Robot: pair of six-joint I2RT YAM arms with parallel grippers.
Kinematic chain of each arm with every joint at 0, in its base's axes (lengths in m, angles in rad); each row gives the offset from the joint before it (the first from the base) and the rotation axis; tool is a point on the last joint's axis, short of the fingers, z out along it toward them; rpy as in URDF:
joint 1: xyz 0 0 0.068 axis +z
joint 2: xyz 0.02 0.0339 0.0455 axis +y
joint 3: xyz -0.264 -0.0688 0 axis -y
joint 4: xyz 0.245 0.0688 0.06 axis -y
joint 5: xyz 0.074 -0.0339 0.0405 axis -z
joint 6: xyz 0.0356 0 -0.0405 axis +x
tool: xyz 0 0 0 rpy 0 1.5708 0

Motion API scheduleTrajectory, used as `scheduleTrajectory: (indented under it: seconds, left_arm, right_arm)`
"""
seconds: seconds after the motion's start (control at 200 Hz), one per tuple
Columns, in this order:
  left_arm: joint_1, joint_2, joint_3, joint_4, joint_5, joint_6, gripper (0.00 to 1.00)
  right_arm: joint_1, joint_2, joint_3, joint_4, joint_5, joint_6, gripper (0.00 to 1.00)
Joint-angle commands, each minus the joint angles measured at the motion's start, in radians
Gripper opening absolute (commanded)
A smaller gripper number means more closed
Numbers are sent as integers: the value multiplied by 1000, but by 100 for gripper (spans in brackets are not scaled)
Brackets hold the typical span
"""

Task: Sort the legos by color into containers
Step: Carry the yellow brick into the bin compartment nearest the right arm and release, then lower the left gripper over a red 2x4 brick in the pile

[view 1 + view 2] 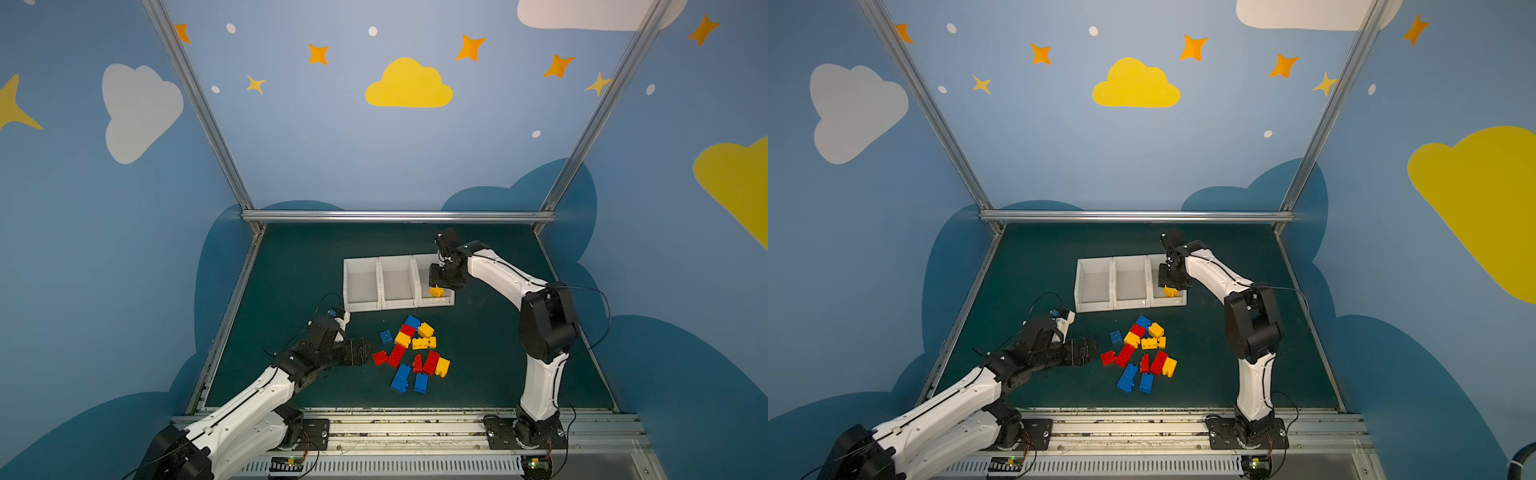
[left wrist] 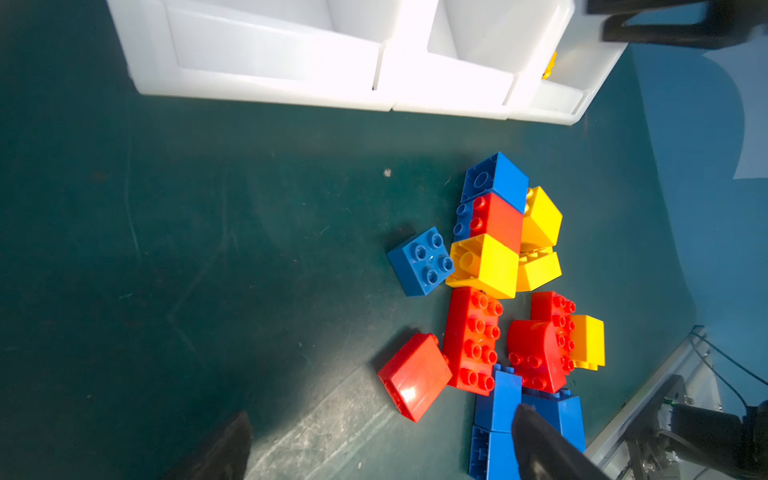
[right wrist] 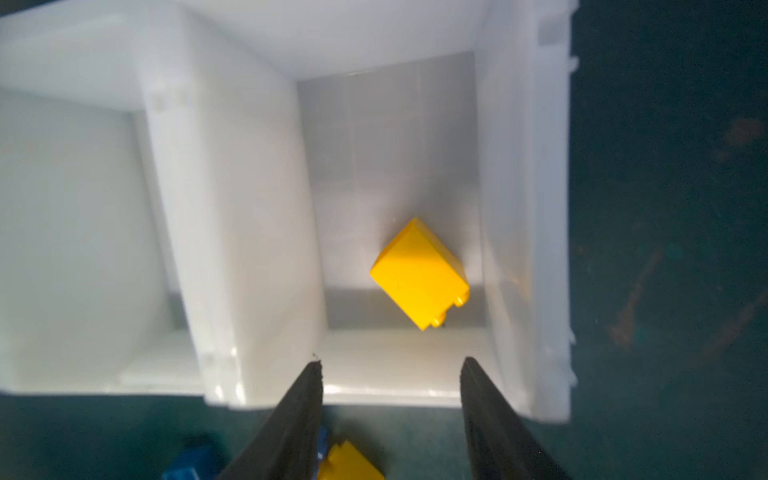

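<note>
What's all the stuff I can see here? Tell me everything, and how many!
mat: one, dark green, covers the table
bins: three, white, joined in a row on the mat
yellow brick: one, yellow, inside the right-hand bin; the other two bins look empty
red bricks: about five, red, heaped on the mat in front of the bins
yellow bricks: four or five, yellow, same heap
blue bricks: about four, blue, same heap
left gripper: one, black, open, at the heap's left edge, holding nothing
right gripper: one, black, open, above the right-hand bin, holding nothing
</note>
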State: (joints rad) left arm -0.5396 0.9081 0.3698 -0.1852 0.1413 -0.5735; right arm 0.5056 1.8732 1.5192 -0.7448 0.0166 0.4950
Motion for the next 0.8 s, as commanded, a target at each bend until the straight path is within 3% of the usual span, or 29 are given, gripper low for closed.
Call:
scheduleTrajectory:
  seconds: [0.0,0.421,0.791]
  left_arm:
    - [-3,18,17,2,13,27,96]
    - [-67,154,93,-8,9,122,89]
    - [-218,390,302,-123,-17,288,85]
  right_arm:
    - [18,-192,-149,56,-18,87,54]
    - [67,-671,-620,46,92,270,54]
    - [70,-715,-667,52,85,294,54]
